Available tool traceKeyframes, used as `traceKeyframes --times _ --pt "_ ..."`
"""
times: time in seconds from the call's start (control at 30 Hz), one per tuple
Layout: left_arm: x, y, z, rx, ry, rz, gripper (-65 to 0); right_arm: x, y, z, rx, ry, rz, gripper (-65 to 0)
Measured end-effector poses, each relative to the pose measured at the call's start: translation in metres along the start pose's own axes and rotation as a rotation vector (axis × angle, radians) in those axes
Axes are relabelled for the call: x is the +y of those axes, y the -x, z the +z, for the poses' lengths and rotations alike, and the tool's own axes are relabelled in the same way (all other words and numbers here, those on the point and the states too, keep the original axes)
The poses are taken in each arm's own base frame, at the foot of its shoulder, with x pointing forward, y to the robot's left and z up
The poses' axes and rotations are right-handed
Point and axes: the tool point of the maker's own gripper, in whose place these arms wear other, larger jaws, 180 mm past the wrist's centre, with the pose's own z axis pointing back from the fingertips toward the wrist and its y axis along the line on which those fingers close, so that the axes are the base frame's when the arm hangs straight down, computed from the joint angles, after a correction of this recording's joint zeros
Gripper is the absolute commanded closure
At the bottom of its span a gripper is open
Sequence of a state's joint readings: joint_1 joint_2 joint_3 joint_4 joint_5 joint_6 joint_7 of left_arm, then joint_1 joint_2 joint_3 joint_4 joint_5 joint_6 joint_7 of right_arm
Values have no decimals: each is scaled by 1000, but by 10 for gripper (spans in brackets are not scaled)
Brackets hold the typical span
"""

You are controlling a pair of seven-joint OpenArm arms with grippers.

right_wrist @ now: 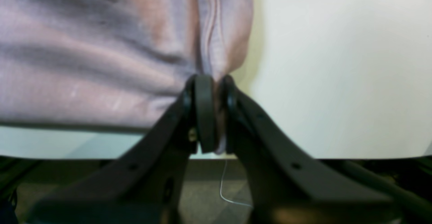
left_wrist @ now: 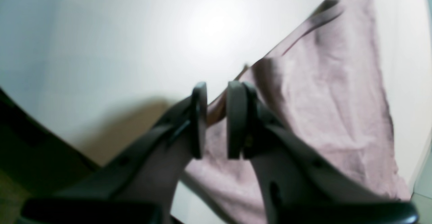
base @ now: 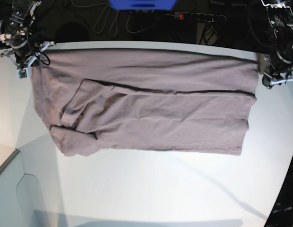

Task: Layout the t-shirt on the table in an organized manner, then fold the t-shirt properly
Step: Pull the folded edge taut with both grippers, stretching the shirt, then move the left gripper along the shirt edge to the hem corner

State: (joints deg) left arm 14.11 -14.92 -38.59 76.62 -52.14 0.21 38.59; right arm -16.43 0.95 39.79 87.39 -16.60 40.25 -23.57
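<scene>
The right gripper [right_wrist: 212, 112] pinches the t-shirt [base: 146, 101] at its edge — jaws closed on cloth. The left gripper [left_wrist: 216, 119] stands parted, fabric just behind its jaws. Bare table [base: 160, 189] lies open nearer the viewer.

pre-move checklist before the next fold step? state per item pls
1. Right gripper clamped on the t-shirt edge: ok.
2. Left gripper released: ok, jaws apart, cloth edge below them, not pinched.
3. Shirt fully on the table: cannot tell, far edge runs along the table's rim.
4. Fabric flat: not ok, sleeve end bunched and folded over on the right gripper's side.
5. Near table area free for folding: ok.
</scene>
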Motion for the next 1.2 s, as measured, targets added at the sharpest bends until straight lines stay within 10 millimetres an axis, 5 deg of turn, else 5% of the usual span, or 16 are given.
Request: traceKeyframes --times 0.17,0.33,0.6,0.87,1.1,1.2 --pt "-9 -1 3 11 20 -13 -137 -8 -14 8 -35 30 26 -139" --pt "-4 -11 8 17 19 64 -298 -11 -18 12 -39 44 37 -283" --pt "-23 -34 5 -18 70 114 -325 -28 -31 30 -81 131 -5 -343" --pt "-82 -66 -10 -75 191 122 -326 -10 -152 11 -330 76 16 -383" --pt "-150 -61 -25 -23 289 -14 -328 -4 -228 -41 -344 -46 -75 -386" --pt "-162 -69 -35 -71 296 -29 -328 -8 -236 -67 -291 -105 -101 -386"
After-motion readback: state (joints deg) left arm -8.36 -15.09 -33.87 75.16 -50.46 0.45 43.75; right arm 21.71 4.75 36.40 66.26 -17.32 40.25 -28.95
